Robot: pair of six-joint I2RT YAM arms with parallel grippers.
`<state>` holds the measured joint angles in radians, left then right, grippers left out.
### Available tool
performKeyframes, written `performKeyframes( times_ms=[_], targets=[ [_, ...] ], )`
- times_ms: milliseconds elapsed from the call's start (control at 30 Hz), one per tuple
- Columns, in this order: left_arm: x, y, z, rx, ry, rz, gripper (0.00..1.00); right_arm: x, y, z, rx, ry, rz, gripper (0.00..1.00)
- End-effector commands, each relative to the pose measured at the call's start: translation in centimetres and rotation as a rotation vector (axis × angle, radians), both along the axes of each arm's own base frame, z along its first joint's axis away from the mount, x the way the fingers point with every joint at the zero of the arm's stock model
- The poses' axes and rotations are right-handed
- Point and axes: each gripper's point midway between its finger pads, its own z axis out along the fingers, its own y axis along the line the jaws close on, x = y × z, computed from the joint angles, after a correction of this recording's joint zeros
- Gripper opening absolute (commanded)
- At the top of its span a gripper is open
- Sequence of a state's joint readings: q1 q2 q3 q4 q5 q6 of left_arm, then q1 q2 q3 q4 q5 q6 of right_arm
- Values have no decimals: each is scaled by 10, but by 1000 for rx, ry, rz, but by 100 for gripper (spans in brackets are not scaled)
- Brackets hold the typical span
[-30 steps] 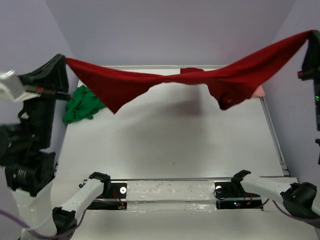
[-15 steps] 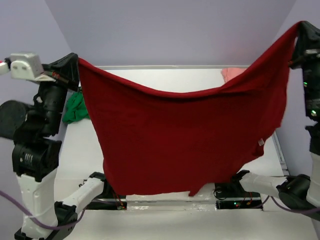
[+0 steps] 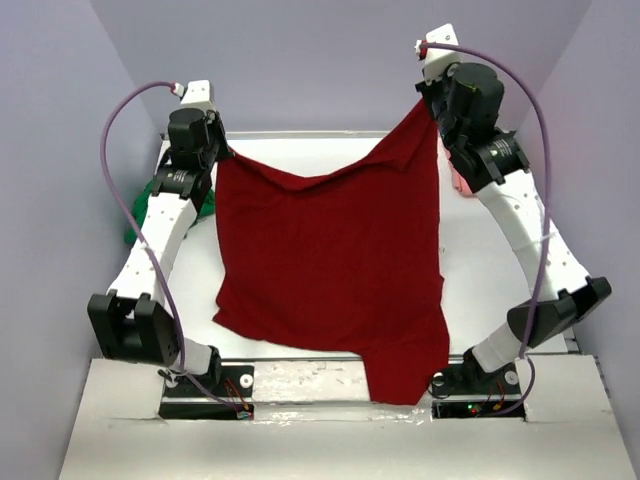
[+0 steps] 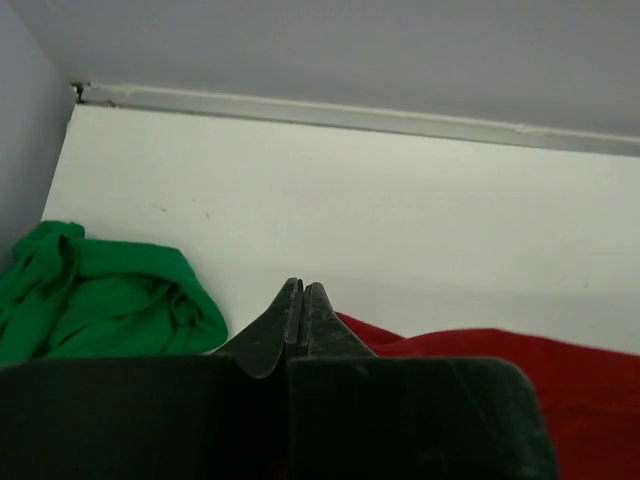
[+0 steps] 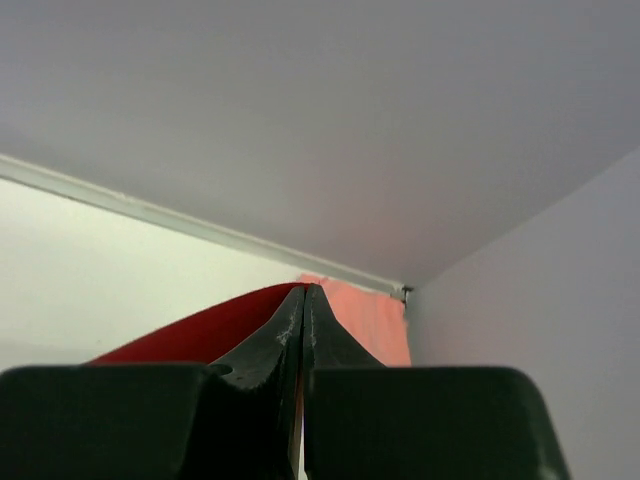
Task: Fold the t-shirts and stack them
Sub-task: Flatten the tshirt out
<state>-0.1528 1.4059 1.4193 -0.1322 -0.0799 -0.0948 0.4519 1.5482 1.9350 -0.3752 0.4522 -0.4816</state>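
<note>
Peeking out at far left, the green shirt (image 4: 90, 300) lies bunched on the table (image 3: 470, 290). The left gripper (image 3: 222, 152) pinches one corner of the dark red shirt (image 3: 330, 260), which hangs spread across the middle. The right gripper (image 3: 432, 105) is clamped on its other, higher corner. The pink shirt (image 5: 360, 320) lies far right.
</note>
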Motion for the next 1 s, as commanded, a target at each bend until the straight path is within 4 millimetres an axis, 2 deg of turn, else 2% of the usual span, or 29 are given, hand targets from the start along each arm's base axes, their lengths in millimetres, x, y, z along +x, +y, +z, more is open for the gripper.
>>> performKeyframes(
  times_ms=[0, 67, 100, 200, 233, 333, 367, 400, 500, 600, 633, 833, 900, 967],
  targets=[
    [30, 8, 12, -35, -80, 8, 0, 32, -25, -34, 83, 40, -66, 0],
    [45, 13, -14, -36, -28, 19, 0, 46, -24, -56, 78, 89, -51, 0],
    [51, 18, -19, -44, -31, 24, 0, 51, -27, -63, 80, 103, -52, 0],
    [72, 19, -54, -76, 18, -17, 0, 71, -28, -89, 65, 167, -42, 0],
    [77, 20, -60, -63, 37, -16, 0, 74, -32, -97, 66, 191, -44, 0],
    [83, 22, -79, -51, 81, -16, 0, 84, -26, -116, 83, 246, -9, 0],
    [85, 23, -90, -54, 108, -19, 0, 86, -24, -127, 86, 273, -4, 0],
    [88, 23, -92, -60, 113, -25, 0, 86, -23, -132, 86, 287, -1, 0],
    [93, 16, -101, -68, 132, -59, 0, 83, -20, -150, 96, 337, 10, 0],
    [99, 12, -98, -77, 133, -75, 0, 77, -18, -155, 112, 353, 22, 0],
    [102, 9, -104, -79, 147, -80, 0, 73, -18, -158, 121, 360, 21, 0],
    [100, -8, -110, -54, 158, -97, 0, 54, -32, -157, 145, 384, -50, 0],
    [94, -9, -117, -33, 206, -75, 0, 43, -32, -157, 161, 399, -75, 0],
    [95, -10, -114, -43, 216, -66, 0, 32, -17, -158, 155, 418, -73, 0]
  ],
)
